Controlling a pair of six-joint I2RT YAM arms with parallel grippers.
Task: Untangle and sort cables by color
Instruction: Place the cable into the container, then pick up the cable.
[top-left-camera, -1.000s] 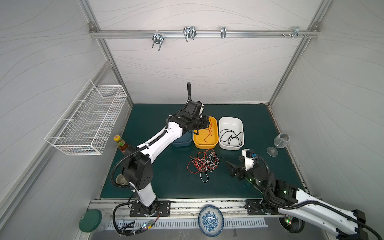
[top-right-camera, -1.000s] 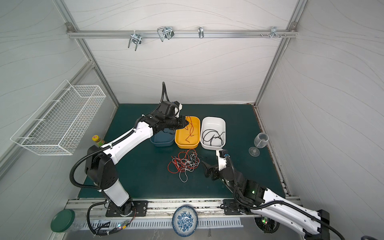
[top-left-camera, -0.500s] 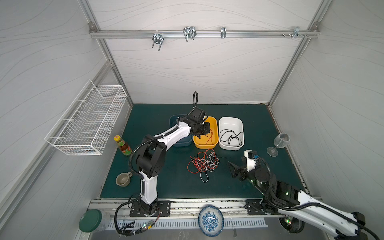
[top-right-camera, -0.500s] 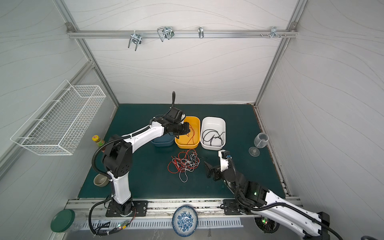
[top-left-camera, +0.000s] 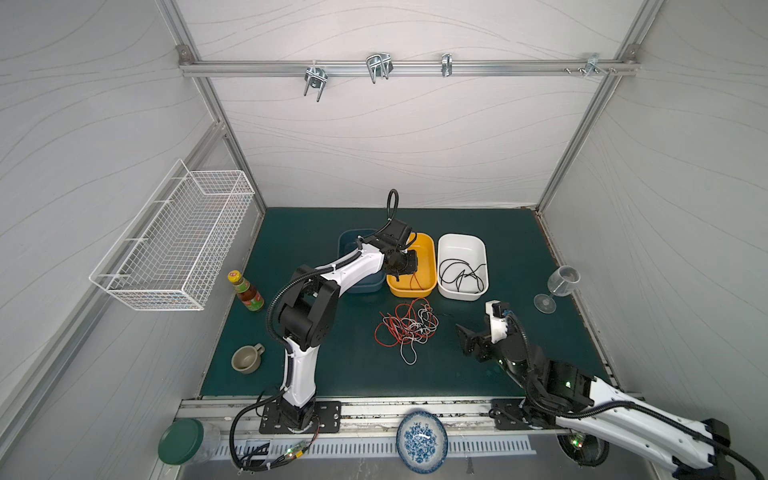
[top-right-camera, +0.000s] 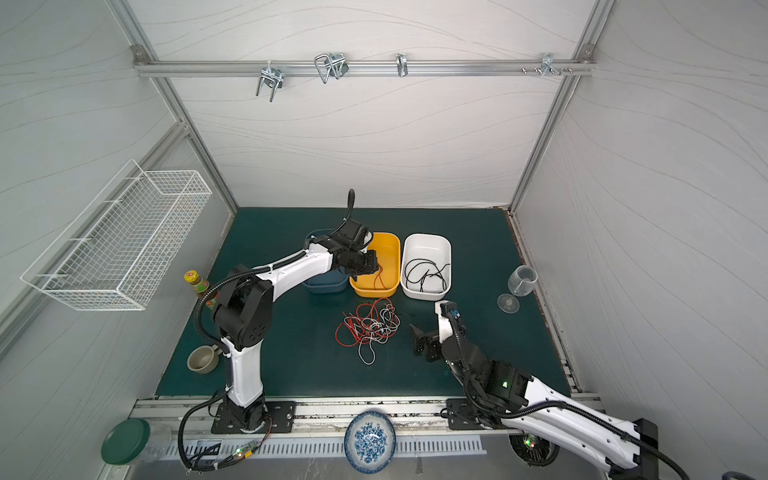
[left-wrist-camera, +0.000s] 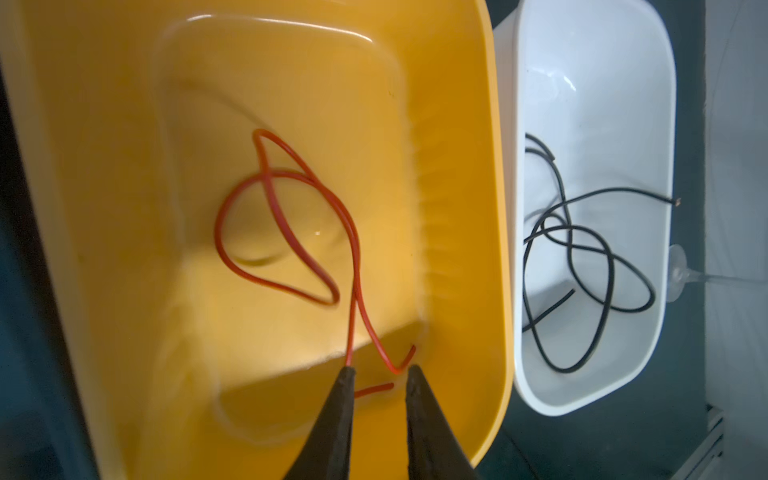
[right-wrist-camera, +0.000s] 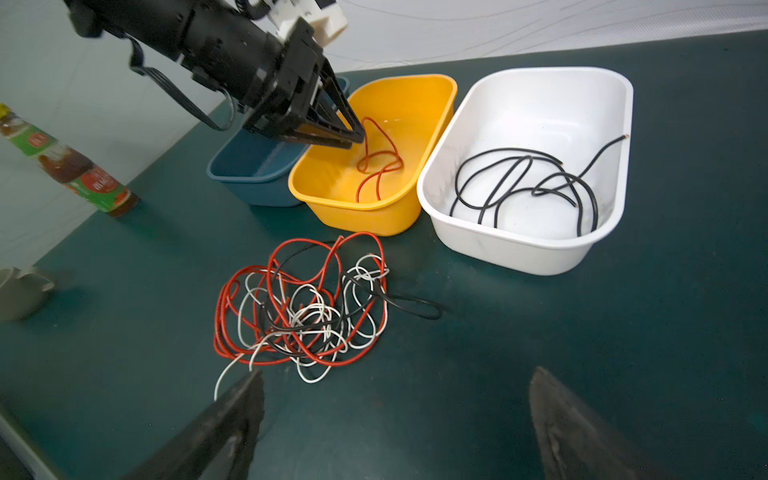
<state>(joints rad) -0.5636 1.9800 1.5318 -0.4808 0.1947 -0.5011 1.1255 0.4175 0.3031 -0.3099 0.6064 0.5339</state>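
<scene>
A tangle of red, white and black cables (top-left-camera: 407, 326) (top-right-camera: 370, 326) (right-wrist-camera: 303, 303) lies on the green mat in front of three bins. One red cable (left-wrist-camera: 291, 232) (right-wrist-camera: 376, 160) is looped inside the yellow bin (top-left-camera: 424, 241) (left-wrist-camera: 104, 166). A black cable (left-wrist-camera: 582, 249) (right-wrist-camera: 523, 183) lies in the white bin (top-left-camera: 463, 245). My left gripper (top-left-camera: 400, 275) (left-wrist-camera: 380, 374) (right-wrist-camera: 357, 137) hangs over the yellow bin. Its jaws stand slightly apart, with the red cable's end loose by one fingertip. My right gripper (top-left-camera: 469, 345) (right-wrist-camera: 395, 378) is wide open and holds nothing, low over the mat just right of the tangle.
A blue bin (top-left-camera: 347, 245) stands left of the yellow one. A sauce bottle (top-left-camera: 245, 291) and a mug (top-left-camera: 245, 359) are at the mat's left side. A wine glass (top-left-camera: 557, 286) is at the right. A wire basket (top-left-camera: 174, 245) hangs on the left wall.
My left arm shifted its gripper a little and kept it over the yellow bin, where the red cable already was. The right arm barely moved.
</scene>
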